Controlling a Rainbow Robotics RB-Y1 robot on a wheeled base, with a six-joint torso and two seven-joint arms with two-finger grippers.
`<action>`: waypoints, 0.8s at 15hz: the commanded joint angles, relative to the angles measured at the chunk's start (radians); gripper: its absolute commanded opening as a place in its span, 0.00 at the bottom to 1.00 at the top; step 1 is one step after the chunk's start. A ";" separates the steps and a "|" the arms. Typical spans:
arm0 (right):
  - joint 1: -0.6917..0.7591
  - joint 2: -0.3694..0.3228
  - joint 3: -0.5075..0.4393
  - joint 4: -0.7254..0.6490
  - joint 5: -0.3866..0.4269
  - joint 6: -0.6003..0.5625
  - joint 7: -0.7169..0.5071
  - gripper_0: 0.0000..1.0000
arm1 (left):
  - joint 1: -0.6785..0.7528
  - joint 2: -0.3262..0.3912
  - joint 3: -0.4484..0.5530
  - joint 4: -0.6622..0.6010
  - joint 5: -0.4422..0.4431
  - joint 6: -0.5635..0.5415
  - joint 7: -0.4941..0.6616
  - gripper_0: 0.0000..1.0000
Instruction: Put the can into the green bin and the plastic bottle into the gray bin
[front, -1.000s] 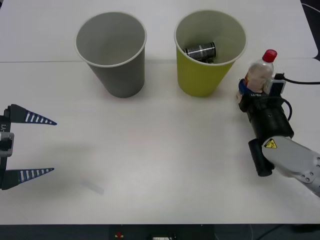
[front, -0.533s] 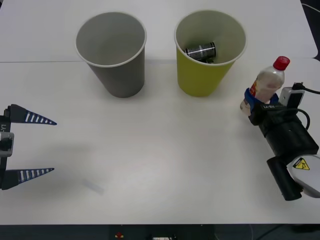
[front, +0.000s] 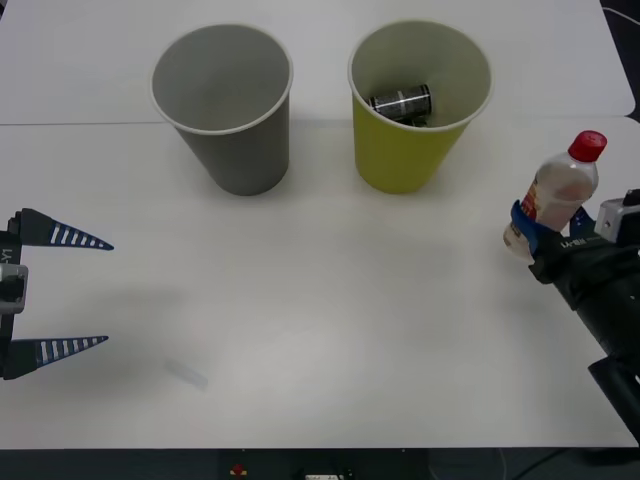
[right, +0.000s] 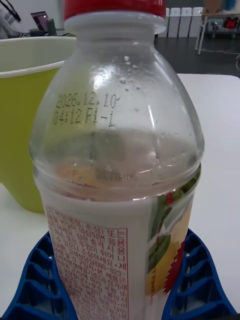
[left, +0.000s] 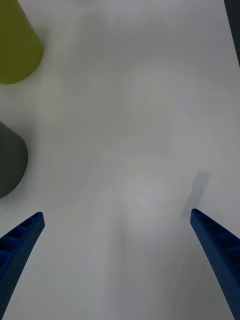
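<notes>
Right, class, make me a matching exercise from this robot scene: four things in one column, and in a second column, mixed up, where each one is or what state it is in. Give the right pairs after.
Column 1
1. can
2. plastic bottle
3. gray bin
4. left gripper

Column 2
A. upright with nothing inside
B. fingers spread open at the table's left edge
C. lying inside the green bin
D. clamped in the right gripper, off to the right of both bins

Pairs: 1-C, 2-D, 3-A, 4-B
</notes>
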 joint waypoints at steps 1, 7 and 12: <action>0.083 0.024 -0.120 -0.045 0.132 -0.130 0.000 0.00 | 0.000 0.000 0.000 0.000 0.000 0.000 0.000 1.00; 0.149 0.189 -0.401 -0.180 0.307 -0.606 0.012 0.00 | 0.000 0.000 0.000 0.000 0.000 0.000 0.000 1.00; 0.114 0.319 -0.606 -0.338 0.484 -1.086 0.034 0.00 | 0.000 0.000 0.000 0.000 0.000 0.000 0.000 1.00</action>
